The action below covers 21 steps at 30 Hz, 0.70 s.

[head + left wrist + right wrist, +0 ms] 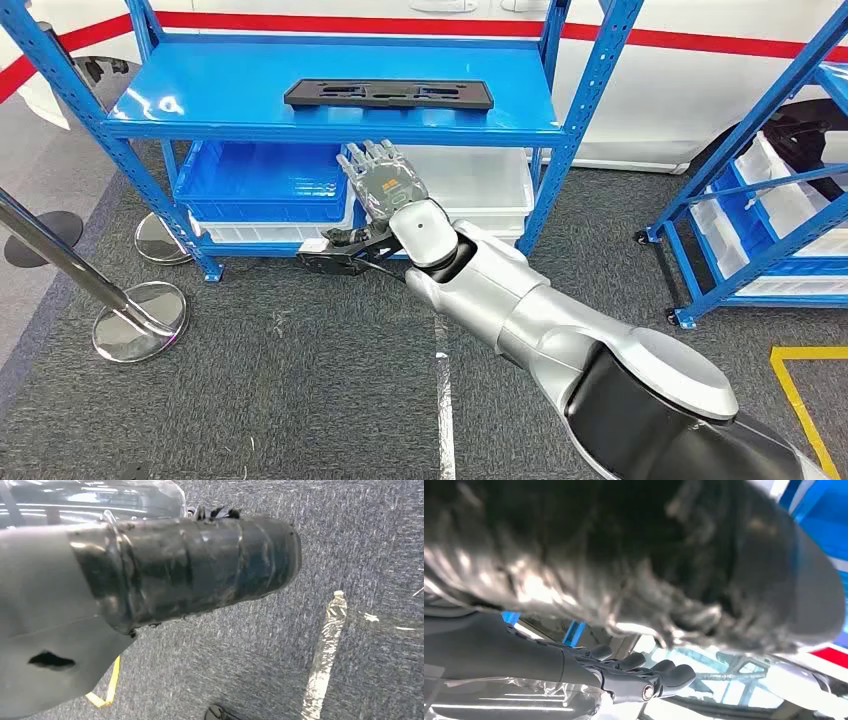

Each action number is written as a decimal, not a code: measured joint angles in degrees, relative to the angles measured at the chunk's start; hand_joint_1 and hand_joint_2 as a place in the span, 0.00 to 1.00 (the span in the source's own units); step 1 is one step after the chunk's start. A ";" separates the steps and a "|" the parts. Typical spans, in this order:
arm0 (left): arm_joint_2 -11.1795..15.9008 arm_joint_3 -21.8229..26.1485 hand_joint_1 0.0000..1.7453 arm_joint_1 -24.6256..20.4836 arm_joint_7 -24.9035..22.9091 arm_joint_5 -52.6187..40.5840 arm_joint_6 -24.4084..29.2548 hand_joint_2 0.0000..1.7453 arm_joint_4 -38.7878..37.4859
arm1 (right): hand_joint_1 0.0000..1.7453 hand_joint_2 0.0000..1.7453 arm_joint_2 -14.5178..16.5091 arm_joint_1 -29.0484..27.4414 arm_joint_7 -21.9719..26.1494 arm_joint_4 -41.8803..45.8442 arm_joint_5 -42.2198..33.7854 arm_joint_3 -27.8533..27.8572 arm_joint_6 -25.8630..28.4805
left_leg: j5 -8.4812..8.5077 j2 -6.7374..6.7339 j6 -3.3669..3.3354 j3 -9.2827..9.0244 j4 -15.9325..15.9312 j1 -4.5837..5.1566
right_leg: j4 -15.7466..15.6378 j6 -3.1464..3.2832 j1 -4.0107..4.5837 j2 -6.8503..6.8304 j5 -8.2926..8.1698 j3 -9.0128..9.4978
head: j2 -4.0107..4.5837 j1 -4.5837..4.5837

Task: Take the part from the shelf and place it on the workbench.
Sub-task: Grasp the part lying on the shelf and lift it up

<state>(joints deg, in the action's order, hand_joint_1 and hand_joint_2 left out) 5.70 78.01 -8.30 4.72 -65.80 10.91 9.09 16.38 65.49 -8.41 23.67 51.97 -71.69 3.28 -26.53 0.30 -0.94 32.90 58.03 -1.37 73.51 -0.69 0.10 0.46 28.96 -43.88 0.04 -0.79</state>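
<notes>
The part (390, 95) is a long flat black panel lying across the top board of the blue shelf (230, 80). My right hand (385, 185) is stretched out in front of the shelf, just below the front edge of that board and under the part. Its fingers point up and are spread, holding nothing. In the right wrist view its dark fingers (644, 675) lie straight and apart under the thick cover. My left hand's dark ribbed cover (190, 565) hangs over the grey carpet, and its fingers are hidden.
A blue bin (260, 185) and a white bin (470, 185) sit on the lower level. Two chrome stanchion bases (140, 320) stand at the left. A second blue shelf (760, 200) with bins stands at the right. Yellow floor tape (810, 400) marks the right front.
</notes>
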 joint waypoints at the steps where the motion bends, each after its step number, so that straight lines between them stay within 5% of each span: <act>1: 0.00 0.00 0.00 0.01 0.00 0.00 0.01 0.00 0.00 | 0.00 0.00 -0.03 0.01 0.00 0.00 0.03 0.00 -0.01 | -0.20 0.02 0.05 -0.32 0.00 0.02 | -2.24 0.14 0.01 0.00 -1.49 0.90 | 0.00 0.01; 4: -0.01 0.00 0.00 -0.02 -0.01 0.01 0.07 0.00 0.00 | 0.00 0.00 -0.13 0.21 0.01 0.00 0.16 0.00 -0.03 | -1.15 0.10 0.45 -1.65 -0.13 0.11 | -12.05 1.12 0.45 0.02 -6.11 4.93 | 0.00 -0.08; 9: -0.05 0.00 0.00 -0.20 0.01 -0.13 0.09 0.00 -0.02 | 0.00 0.00 -0.28 0.33 0.04 0.23 0.51 0.02 -0.05 | -1.81 -0.02 1.96 -2.31 0.61 0.12 | -16.18 3.03 0.60 0.13 -6.24 8.12 | -0.01 -0.03; 11: 0.01 0.00 0.00 -0.37 0.04 -0.27 0.09 0.00 -0.04 | 0.00 0.00 -0.33 0.52 0.04 0.30 0.60 0.02 -0.05 | -2.86 -0.11 2.33 0.19 5.11 0.04 | -16.99 3.48 0.24 0.10 -6.06 9.55 | -0.01 -0.31; 14: 0.16 0.00 0.00 -0.46 0.10 -0.51 0.11 0.00 -0.06 | 0.00 0.00 -0.33 0.30 0.05 0.33 0.66 0.02 -0.15 | -5.53 -0.14 3.06 6.79 14.27 -0.02 | -17.16 3.73 0.23 0.14 -5.11 10.70 | -0.01 -0.54; 16: 0.23 0.00 0.00 -0.30 0.11 -0.58 0.11 0.00 -0.07 | 0.00 0.00 -0.34 -0.04 0.06 0.33 0.65 0.02 -0.36 | -3.84 -0.15 3.40 8.31 13.46 -0.18 | -16.94 3.54 0.12 0.27 -4.16 11.63 | -0.01 -0.54; 19: 0.33 0.00 0.00 -0.27 0.09 -0.62 0.16 0.00 -0.07 | 0.00 0.00 -0.35 -0.02 0.07 0.38 0.53 0.02 -0.69 | 3.00 -0.26 3.56 5.72 3.30 -0.30 | -16.03 2.63 -0.10 0.35 -2.29 12.98 | 0.00 -0.59; 21: 0.33 0.00 0.00 -0.35 0.09 -0.64 0.18 0.00 -0.07 | 0.00 0.00 -0.38 0.05 0.08 0.45 0.48 0.02 -0.84 | 3.68 -0.35 2.80 4.81 0.58 -0.11 | -15.47 1.94 0.12 0.38 -1.33 12.95 | 0.00 -0.82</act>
<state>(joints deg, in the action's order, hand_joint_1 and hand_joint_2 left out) 6.03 78.01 -8.66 4.81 -66.44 11.09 9.03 16.01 65.54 -8.34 24.12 52.45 -71.67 2.44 -22.84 -0.04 1.85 37.71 58.61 -1.48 58.04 1.25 0.22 0.84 27.64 -30.93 0.04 -1.61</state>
